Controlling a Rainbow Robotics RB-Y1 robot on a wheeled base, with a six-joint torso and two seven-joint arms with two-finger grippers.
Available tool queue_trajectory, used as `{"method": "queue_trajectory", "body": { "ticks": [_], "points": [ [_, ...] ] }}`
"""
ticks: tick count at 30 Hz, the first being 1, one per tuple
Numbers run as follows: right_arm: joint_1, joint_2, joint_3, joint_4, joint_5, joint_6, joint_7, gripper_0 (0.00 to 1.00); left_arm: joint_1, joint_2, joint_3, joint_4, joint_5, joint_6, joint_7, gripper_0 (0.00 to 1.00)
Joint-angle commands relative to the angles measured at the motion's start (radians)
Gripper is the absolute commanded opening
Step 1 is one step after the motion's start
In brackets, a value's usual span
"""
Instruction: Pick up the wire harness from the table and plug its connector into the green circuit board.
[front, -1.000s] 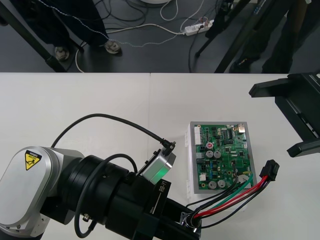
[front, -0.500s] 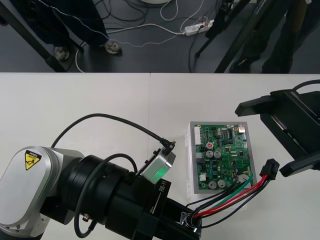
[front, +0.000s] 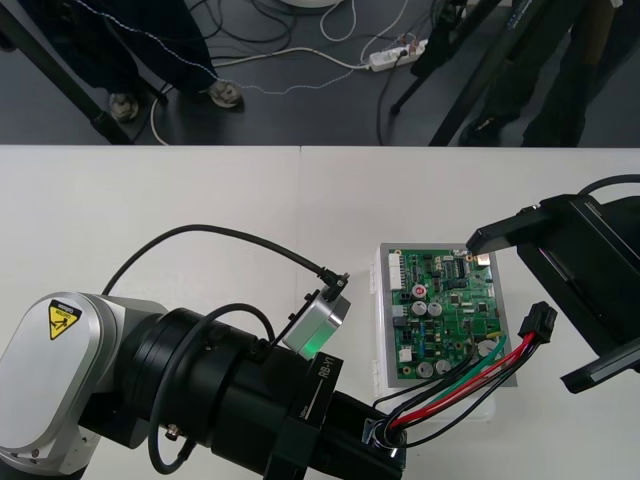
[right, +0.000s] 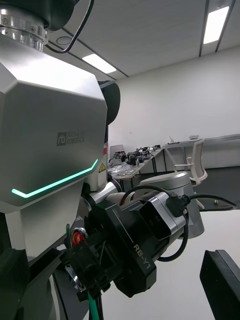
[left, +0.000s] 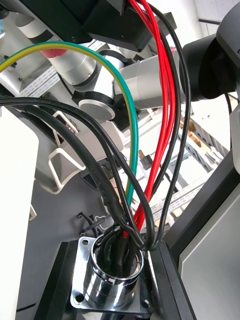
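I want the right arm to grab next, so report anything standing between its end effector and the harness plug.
Nothing visible does. The black plug is just off the right edge of the green circuit board, between the open fingers of the right end effector. The left end effector holds the socket.

The plain pale bench (front: 180, 200) spans the lower two thirds of the frame. Right of centre, a white rectangular base (front: 378, 300) lies flat on it, carrying a green circuit board (front: 445, 310) studded with small components.
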Motion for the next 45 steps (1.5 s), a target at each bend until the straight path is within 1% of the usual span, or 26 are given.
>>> {"method": "queue_trajectory", "body": {
  "ticks": [1, 12, 13, 14, 15, 16, 17, 18, 20, 24, 26, 39, 42, 43, 44, 45],
  "points": [
    [0.011, -0.039, 0.009, -0.037, -0.023, 0.001, 0.037, 1.00, -0.002, 0.001, -0.019, -0.037, 0.019, 0.051, 0.062, 0.00],
    [0.011, -0.038, 0.009, -0.037, -0.038, 0.001, 0.037, 1.00, -0.002, 0.001, -0.020, -0.037, 0.021, 0.062, 0.060, 0.00],
    [0.011, -0.038, 0.009, -0.037, -0.038, 0.001, 0.037, 0.97, -0.002, 0.002, -0.020, -0.037, 0.022, 0.060, 0.059, 0.00],
    [0.011, -0.039, 0.009, -0.037, -0.038, 0.001, 0.039, 0.75, -0.002, 0.004, -0.020, -0.037, 0.026, 0.062, 0.057, 0.00],
    [0.011, -0.039, 0.009, -0.037, -0.038, 0.001, 0.037, 0.46, -0.002, 0.005, -0.022, -0.037, 0.026, 0.062, 0.057, 0.00],
    [0.011, -0.038, 0.009, -0.037, -0.038, 0.001, 0.037, 0.44, -0.002, 0.005, -0.020, -0.037, 0.026, 0.062, 0.057, 0.00],
    [0.011, -0.038, 0.009, -0.037, -0.040, 0.001, 0.037, 0.37, -0.002, 0.005, -0.020, -0.037, 0.026, 0.062, 0.057, 0.00],
    [0.011, -0.039, 0.009, -0.037, -0.040, 0.001, 0.037, 0.34, -0.002, 0.005, -0.020, -0.037, 0.026, 0.062, 0.057, 0.00],
    [0.009, -0.039, 0.009, -0.037, -0.038, 0.001, 0.041, 0.23, -0.002, 0.007, -0.020, -0.037, 0.026, 0.062, 0.057, 0.00],
    [0.011, -0.039, 0.009, -0.037, -0.040, 0.001, 0.047, 0.11, -0.002, 0.005, -0.020, -0.036, 0.027, 0.062, 0.057, 0.00],
    [0.011, -0.038, 0.009, -0.037, -0.038, 0.001, 0.050, 0.00, -0.002, 0.005, -0.020, -0.037, 0.027, 0.062, 0.057, 0.00],
    [0.011, -0.039, 0.009, -0.023, -0.038, 0.001, 0.051, 0.00, -0.004, 0.005, -0.028, -0.037, 0.030, 0.062, 0.056, 0.00],
    [0.011, -0.039, 0.009, -0.022, -0.038, 0.001, 0.051, 0.00, -0.002, 0.005, -0.029, -0.037, 0.030, 0.069, 0.028, 0.00],
    [0.011, -0.039, 0.009, -0.020, -0.038, 0.001, 0.051, 0.00, -0.002, 0.005, -0.029, -0.037, 0.030, 0.073, 0.017, 0.06],
    [0.011, -0.039, 0.009, -0.020, -0.038, 0.001, 0.051, 0.00, -0.002, 0.005, -0.031, -0.037, 0.030, 0.074, 0.014, 0.24],
    [0.011, -0.039, 0.009, -0.020, -0.038, 0.001, 0.051, 0.00, -0.002, 0.005, -0.031, -0.037, 0.030, 0.077, 0.008, 0.69]
  ]
}}
